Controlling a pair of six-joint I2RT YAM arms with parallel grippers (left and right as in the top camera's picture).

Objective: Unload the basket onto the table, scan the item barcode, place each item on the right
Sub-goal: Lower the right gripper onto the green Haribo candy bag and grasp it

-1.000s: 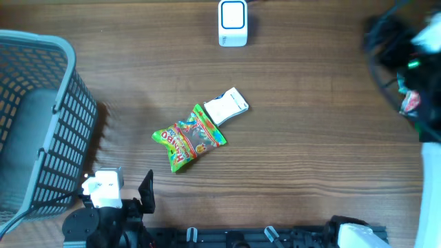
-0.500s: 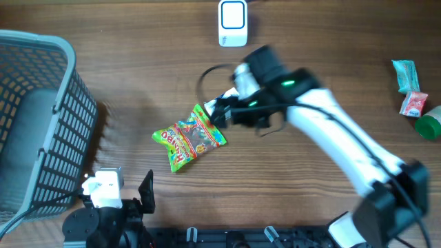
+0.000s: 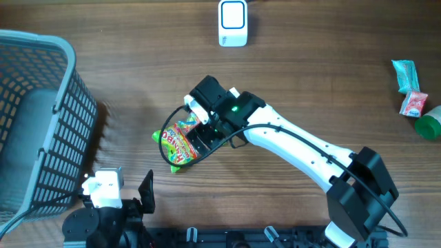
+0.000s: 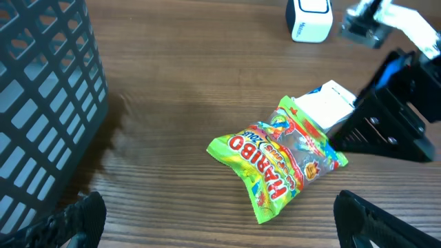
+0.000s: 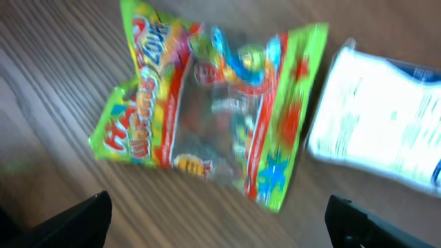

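Note:
A green Haribo candy bag (image 3: 173, 146) (image 4: 275, 157) (image 5: 207, 103) lies flat on the wooden table, with a white packet (image 4: 329, 105) (image 5: 382, 127) touching its far end. My right gripper (image 3: 196, 140) (image 5: 220, 227) hangs open just above the bag, one finger on either side, and grips nothing. Its arm hides most of the white packet in the overhead view. The white barcode scanner (image 3: 233, 23) (image 4: 309, 19) stands at the table's far edge. My left gripper (image 3: 120, 196) (image 4: 224, 224) rests open and empty at the near left, short of the bag.
A grey mesh basket (image 3: 41, 117) (image 4: 41, 103) fills the left side. Small packets (image 3: 408, 86) and a green item (image 3: 431, 125) lie at the far right. The right arm (image 3: 303, 148) stretches diagonally from the near right corner.
The right arm has swung in from the right edge and now reaches over the candy bag, covering the white packet. Left arm, bag and scanner stay put.

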